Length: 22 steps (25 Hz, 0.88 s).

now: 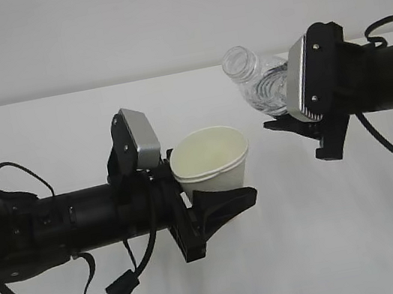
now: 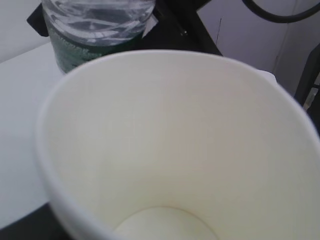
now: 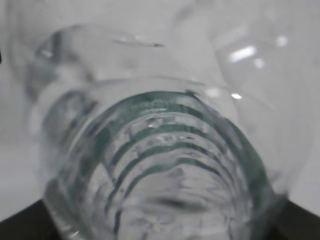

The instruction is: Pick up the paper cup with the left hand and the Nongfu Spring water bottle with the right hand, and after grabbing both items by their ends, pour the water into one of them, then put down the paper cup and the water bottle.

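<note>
Pouring is in hand: left gripper [image 1: 225, 201] clasps the small white tapered paper cup [image 1: 211, 161] aloft, and right gripper [image 1: 301, 127] clamps the clear ribbed plastic water bottle [image 1: 259, 81], tilted above-right. Next, its mouth probably needs bringing over the rim.

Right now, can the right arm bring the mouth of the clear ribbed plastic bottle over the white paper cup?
Probably yes. The clear ribbed plastic bottle is tilted with its open mouth toward the white paper cup, and only free air lies between them.
</note>
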{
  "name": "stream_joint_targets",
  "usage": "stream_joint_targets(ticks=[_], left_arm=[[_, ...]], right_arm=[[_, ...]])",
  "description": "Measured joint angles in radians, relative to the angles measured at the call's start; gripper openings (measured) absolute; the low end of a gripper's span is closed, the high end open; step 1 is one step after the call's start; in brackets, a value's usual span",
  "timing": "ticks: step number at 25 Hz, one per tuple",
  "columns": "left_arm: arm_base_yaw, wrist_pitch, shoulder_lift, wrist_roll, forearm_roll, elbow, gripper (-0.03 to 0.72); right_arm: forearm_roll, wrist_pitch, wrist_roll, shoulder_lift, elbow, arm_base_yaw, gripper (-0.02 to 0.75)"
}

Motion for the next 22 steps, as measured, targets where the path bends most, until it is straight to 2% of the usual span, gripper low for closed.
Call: stream_joint_targets(ticks=[11,22], left_arm=[[0.000,-0.006,0.000,-0.012,0.026,-0.002,0.454],[-0.037,-0.006,0.000,-0.014,0.031,-0.004,0.454]], right_arm=[[-0.001,0.000,-0.086,0.000,0.000,0.000,0.491],[-0.002,0.000,-0.158,0.000,0.000,0.000,0.491]])
